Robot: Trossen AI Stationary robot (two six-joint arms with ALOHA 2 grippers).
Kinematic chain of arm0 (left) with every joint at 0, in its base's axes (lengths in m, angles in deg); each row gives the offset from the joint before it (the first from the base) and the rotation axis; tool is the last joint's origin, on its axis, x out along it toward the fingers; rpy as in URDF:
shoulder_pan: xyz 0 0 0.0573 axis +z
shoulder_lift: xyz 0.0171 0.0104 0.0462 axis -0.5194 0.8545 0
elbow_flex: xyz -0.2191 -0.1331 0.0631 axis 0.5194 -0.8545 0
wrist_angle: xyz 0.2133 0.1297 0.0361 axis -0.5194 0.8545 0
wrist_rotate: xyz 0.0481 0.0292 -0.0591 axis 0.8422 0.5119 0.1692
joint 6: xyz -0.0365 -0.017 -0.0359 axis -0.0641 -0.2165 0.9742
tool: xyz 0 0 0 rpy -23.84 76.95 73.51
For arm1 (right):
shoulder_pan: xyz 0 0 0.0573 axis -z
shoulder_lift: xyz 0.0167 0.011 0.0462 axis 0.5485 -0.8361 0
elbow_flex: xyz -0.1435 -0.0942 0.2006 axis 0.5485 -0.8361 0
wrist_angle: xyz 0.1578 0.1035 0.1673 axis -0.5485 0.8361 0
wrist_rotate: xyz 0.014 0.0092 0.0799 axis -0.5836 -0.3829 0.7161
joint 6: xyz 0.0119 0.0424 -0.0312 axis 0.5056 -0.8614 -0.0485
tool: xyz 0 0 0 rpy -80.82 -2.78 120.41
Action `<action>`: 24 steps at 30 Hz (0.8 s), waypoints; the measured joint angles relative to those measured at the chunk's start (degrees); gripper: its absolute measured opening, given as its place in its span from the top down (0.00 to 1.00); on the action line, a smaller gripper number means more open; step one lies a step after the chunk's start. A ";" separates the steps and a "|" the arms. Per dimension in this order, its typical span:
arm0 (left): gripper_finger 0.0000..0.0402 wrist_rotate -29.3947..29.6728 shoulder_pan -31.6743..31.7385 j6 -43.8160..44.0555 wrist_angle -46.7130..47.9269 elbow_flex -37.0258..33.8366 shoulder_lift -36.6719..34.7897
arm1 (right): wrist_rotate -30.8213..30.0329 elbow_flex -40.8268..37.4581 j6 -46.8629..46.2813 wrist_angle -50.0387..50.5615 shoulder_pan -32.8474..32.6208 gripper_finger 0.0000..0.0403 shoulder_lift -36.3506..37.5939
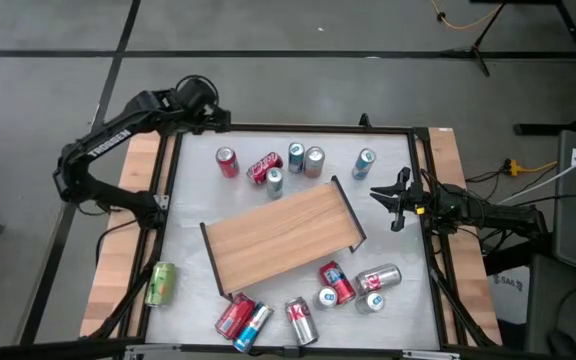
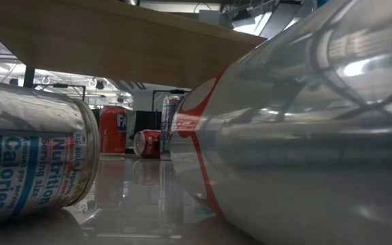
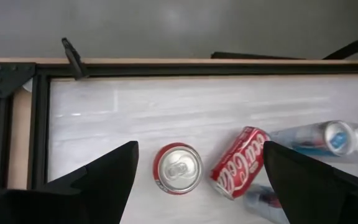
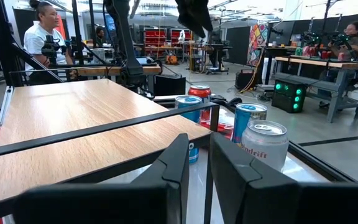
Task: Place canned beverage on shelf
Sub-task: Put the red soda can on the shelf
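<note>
The white tabletop with black rim [image 1: 193,200] carries everything, and at its middle stands the flat light-brown wooden shelf on thin black legs [image 1: 283,235], set at a slant and bare of cans. Shiny aluminium beverage cans lie scattered in two groups, one along the far edge and one along the near edge; a green can [image 1: 160,283] lies apart just inside the rim at the left.

The left gripper [image 1: 210,115] hangs over the far left corner with its jaws spread wide and nothing between them. Its wrist view looks down on an upright red can with a silver top [image 3: 177,168], which stands between the two fingers [image 3: 98,180] but below them, with a toppled red cola can [image 3: 240,162] just beside it.

The right gripper [image 1: 396,197] waits at the right edge near the shelf's end, fingers slightly apart and empty.

The risk, as I judge it, lies in the descent: the toppled cola can sits close enough that a finger may clip it, set it rolling and nudge the upright can aside, or the jaws may close on both.
</note>
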 joint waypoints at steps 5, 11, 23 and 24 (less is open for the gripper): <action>0.16 -1.26 -0.06 -0.01 0.08 0.00 4.12 | 0.00 0.00 0.00 0.02 0.01 0.86 0.00; 0.16 -4.08 -0.06 -0.03 0.67 -0.02 9.72 | 0.00 0.00 0.00 0.02 0.00 0.86 0.00; 0.16 -5.61 -0.12 -0.03 4.04 -0.07 16.63 | 0.00 0.00 0.02 0.07 0.00 0.86 0.00; 0.16 -5.61 -0.17 -0.03 4.04 -0.07 16.94 | 0.00 0.00 0.02 0.07 0.00 0.86 0.00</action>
